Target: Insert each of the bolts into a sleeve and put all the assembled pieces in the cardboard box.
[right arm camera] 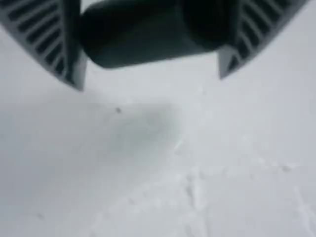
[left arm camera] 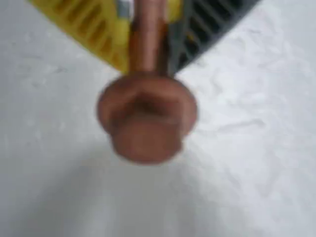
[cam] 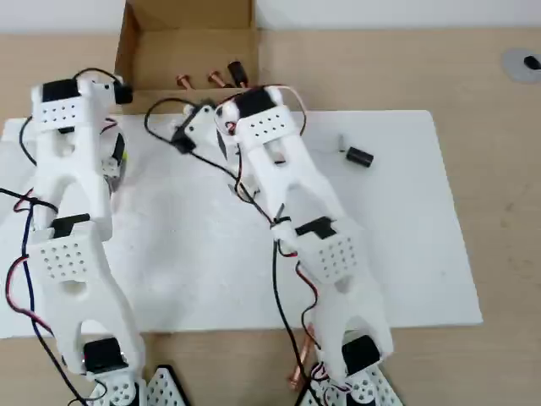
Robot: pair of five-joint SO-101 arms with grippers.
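Note:
In the left wrist view a copper bolt points its flanged head at the camera, its shank clamped between the yellow and black fingers of my left gripper, just above the white mat. That gripper sits at the mat's far left. My right gripper is shut on a black sleeve lying crosswise between its grey fingers, low over the mat; in the high view it sits near the mat's far edge, in front of the cardboard box. Another black sleeve lies on the mat, right of the arm.
Inside the box lie assembled pieces by its near wall. Loose copper bolts lie off the white mat by the right arm's base. Wires trail along both arms. A grey disc sits at the table's far right.

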